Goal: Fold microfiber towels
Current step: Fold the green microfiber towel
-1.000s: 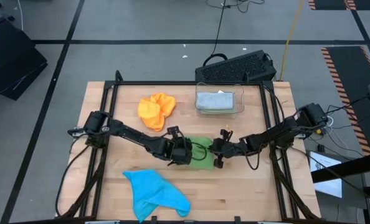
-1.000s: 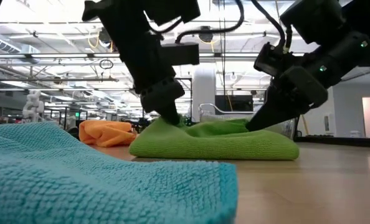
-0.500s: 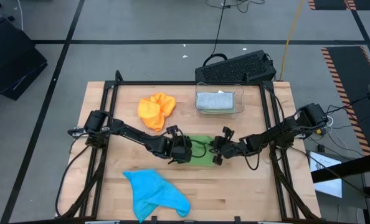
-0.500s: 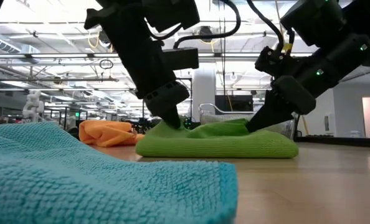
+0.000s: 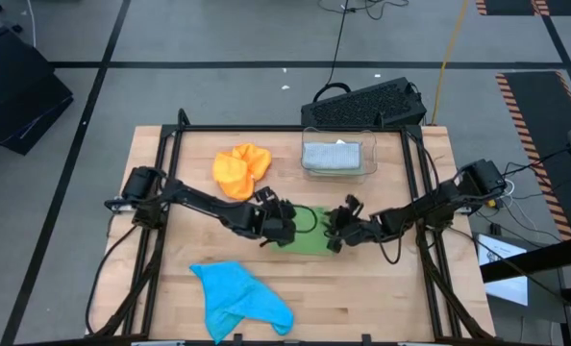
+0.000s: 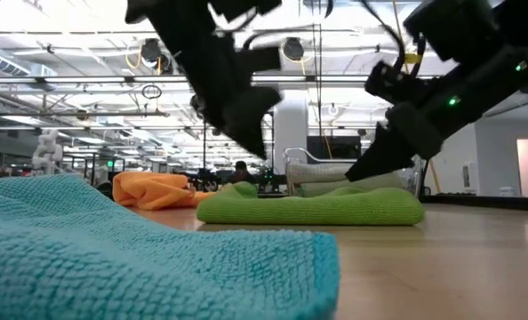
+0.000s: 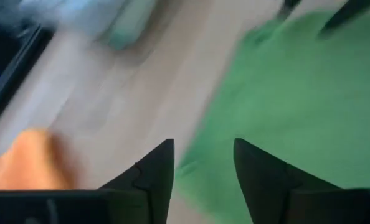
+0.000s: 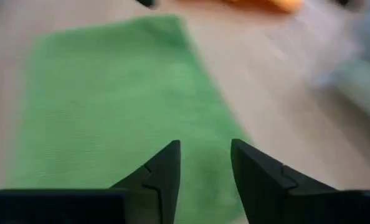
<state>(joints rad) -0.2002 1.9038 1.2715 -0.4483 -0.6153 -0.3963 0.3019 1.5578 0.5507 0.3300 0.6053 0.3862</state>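
Nearest to us in the low view lies the blue towel (image 6: pixel 148 240), a rumpled heap at the front edge of the table (image 5: pixel 382 298), well apart from both grippers and on the left gripper's side.

Past it, at mid-table, we see the bright green towel (image 5: pixel 308 234) lying folded into a flat, thick pad on the wood. The left gripper (image 5: pixel 284 228) hangs just above its left end, and the right gripper (image 5: pixel 332 231) hangs just above its right end, so the towel sits between and below the two. In the low view both sets of fingers are clear of the cloth, with a gap of air under each tip. We see the left gripper's fingers (image 7: pixel 151 177) standing apart with nothing between them, the green cloth showing beyond the gap. The right gripper's fingers (image 8: pixel 163 171) are likewise parted and empty, with the green towel spread out ahead of them.

Farther back, beyond the left gripper, the orange towel (image 5: pixel 241 170) lies bunched in a loose mound, well apart from it. Beyond the right gripper, a clear plastic bin (image 5: pixel 338 157) holds a folded grey towel (image 5: pixel 337 154). Behind the bin, off the table's far edge, we make out a bulky black case (image 5: pixel 367 104).
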